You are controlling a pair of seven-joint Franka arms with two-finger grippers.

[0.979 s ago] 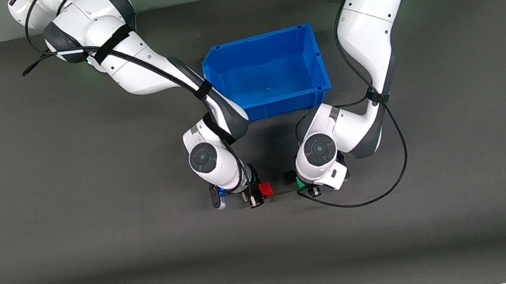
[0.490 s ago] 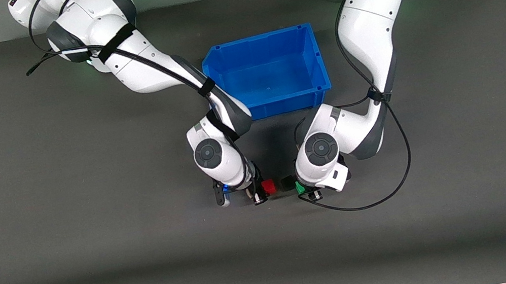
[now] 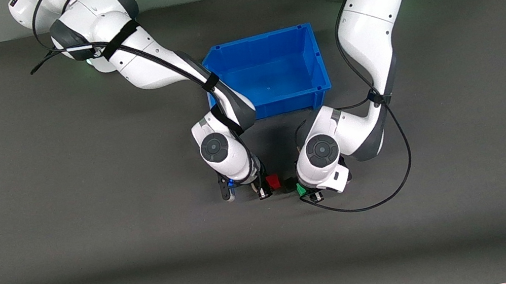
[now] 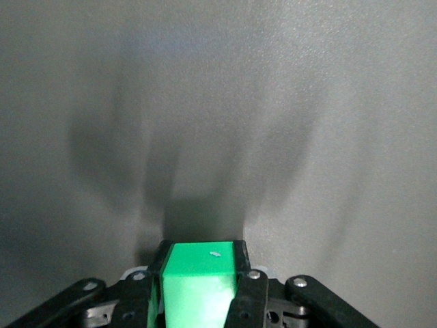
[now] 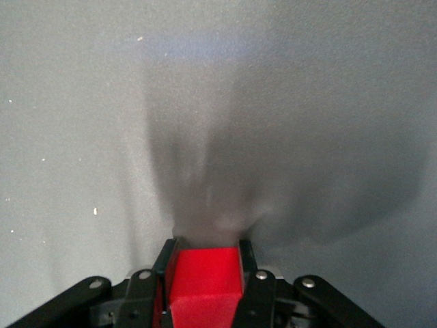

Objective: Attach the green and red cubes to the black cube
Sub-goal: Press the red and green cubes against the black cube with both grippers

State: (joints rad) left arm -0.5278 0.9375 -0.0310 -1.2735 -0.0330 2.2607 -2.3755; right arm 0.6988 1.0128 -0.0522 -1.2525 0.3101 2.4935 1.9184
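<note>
The right gripper [image 3: 268,186] clamps the small bright red cube [image 3: 273,182] just below centre of the front view, and the left gripper [image 3: 303,189] clamps the matching bright green cube [image 3: 300,188] beside it. The small matte black cube [image 3: 288,183] sits between them, the red cube touching it. The blue plastic bin [image 3: 316,57] stands above them on the dark grey table mat [image 3: 94,240].

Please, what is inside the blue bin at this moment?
The front view shows nothing inside the blue bin, only its bare blue floor. The right arm covers one corner of the bin, so that corner cannot be checked.
</note>
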